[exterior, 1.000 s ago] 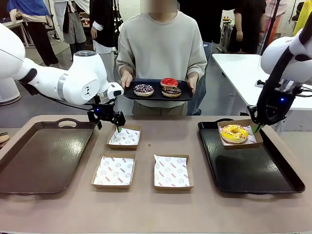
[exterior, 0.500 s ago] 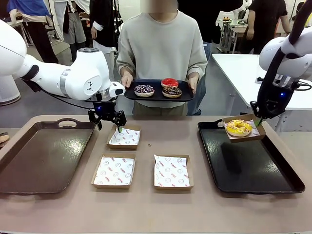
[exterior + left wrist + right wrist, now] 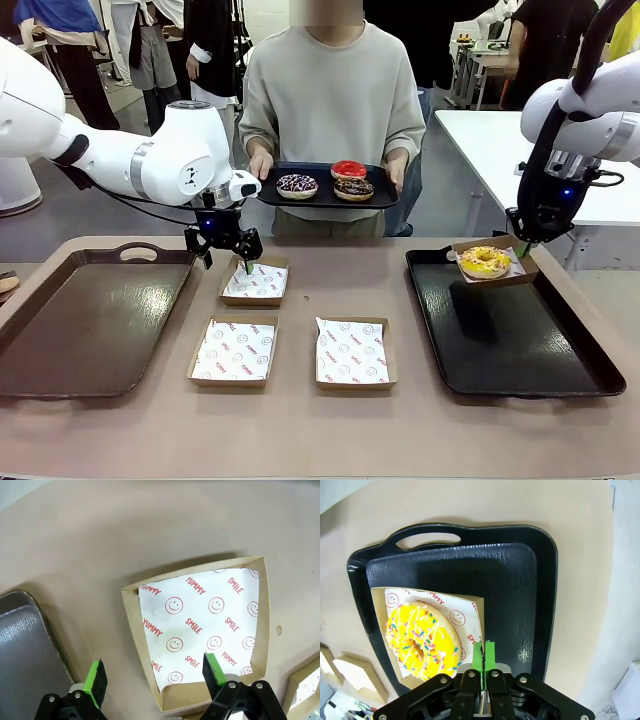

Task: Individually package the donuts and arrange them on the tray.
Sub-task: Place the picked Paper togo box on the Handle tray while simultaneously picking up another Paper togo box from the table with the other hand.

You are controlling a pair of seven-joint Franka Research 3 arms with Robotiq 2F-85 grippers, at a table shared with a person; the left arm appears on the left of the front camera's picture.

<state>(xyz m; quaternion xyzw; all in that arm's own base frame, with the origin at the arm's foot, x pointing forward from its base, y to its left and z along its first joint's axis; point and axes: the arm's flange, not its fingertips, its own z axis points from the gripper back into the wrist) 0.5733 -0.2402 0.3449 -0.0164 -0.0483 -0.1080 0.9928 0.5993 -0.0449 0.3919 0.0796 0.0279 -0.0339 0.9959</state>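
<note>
Fingers of left gripper spread wide, holding nothing. They straddled one wall of empty box, one pad outside and one over its liner, probably set to pinch rim. Person's tray, beyond fingers, offered three unpacked donuts. Right gripper pinched shut on wall of donut box. Yellow donut sat inside, beside fingers, above right tray. Rim grip likely spared icing.

Three boxes are lying on the tabletop between a left tray and a right tray: one far, two near. The left tool is straddling the far box at its left wall. The right tool is pinching a box with a donut over the right tray's far end. Beyond, a person's tray is carrying three donuts.
</note>
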